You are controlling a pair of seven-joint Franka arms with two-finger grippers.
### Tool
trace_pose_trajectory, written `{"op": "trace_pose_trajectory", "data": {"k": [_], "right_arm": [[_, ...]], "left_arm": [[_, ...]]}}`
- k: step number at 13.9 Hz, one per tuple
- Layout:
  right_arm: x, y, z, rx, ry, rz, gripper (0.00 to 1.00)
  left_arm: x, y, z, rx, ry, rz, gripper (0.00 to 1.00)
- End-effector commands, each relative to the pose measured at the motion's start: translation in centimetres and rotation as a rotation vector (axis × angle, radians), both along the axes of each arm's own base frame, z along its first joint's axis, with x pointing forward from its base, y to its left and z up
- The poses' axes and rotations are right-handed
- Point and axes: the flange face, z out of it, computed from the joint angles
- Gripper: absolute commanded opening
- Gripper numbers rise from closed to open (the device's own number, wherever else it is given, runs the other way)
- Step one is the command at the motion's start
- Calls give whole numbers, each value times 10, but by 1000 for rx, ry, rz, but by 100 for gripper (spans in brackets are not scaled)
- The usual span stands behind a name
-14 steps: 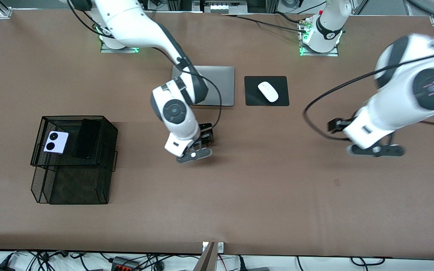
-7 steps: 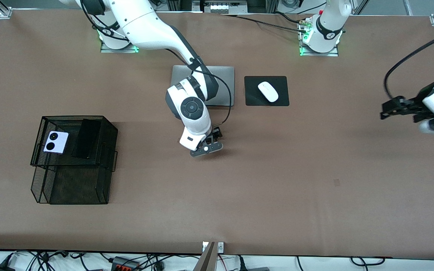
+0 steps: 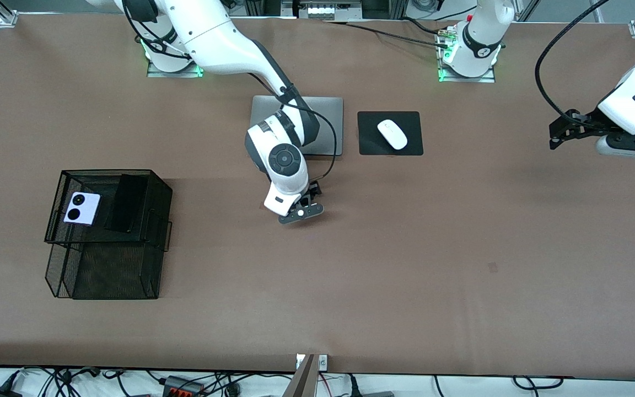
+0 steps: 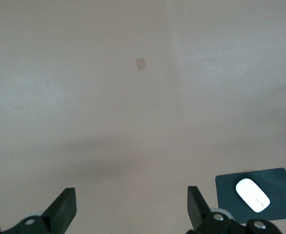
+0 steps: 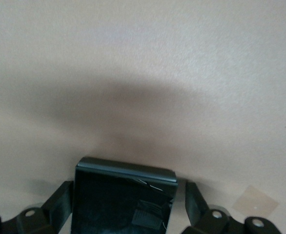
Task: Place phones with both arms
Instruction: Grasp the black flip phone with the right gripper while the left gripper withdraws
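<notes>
1. the left arm (image 3: 634,99) has swung away from the middle of the table (image 3: 405,275) and now hangs high over its own end of the table. its jaws are spread wide and hold nothing. its wrist view shows only bare table between them, with the white mouse (image 4: 253,195) on its dark pad (image 4: 226,187) off to one side.
2. the right arm (image 3: 281,160) has shifted a little toward the silver laptop (image 3: 326,124) and dropped lower. it is now over the mid-table spot just nearer the front camera than the laptop.
3. its jaws are also fully apart. in the right wrist view the small black flip phone (image 5: 125,195) sits between them with a sliver of gap on each side. it looks bracketed but not yet pinched, and seems to rest on the table.
4. the other two phones are already in the upper tray of the black wire basket (image 3: 155,182), toward the right arm's end of the table. the lilac-white phone (image 3: 81,208) lies flat, and the long black slab (image 3: 125,203) lies just beside it.
5. judgement: with the left arm cleared out, the flip phone is the last one left to place. the next step is for the right arm's jaws to close on it and then carry it to the basket. the square body leaves little slack, so an off-centre squeeze could nudge it.
</notes>
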Motion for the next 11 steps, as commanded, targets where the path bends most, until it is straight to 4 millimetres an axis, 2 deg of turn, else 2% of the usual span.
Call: {"op": "trace_pose_trajectory", "data": {"k": [1,6,8,9,10,11], "right_arm": [[-9,3,2,15,28,-1,100],[-17,6,-1,24,78,-24,100],[-19,1,-9,12,89,-25,100],[-19,0,-8,12,89,-16,85],[-19,1,-5,16,87,-5,59],[-15,3,4,26,74,-8,37]], "left_arm": [[1,1,10,8,-11,-12,100],[6,-3,12,9,-16,-20,100],[5,-5,13,11,-16,-22,100],[6,-4,12,13,-16,-22,100],[6,-4,12,16,-16,-22,100],[6,-4,12,17,-17,-22,100]]}}
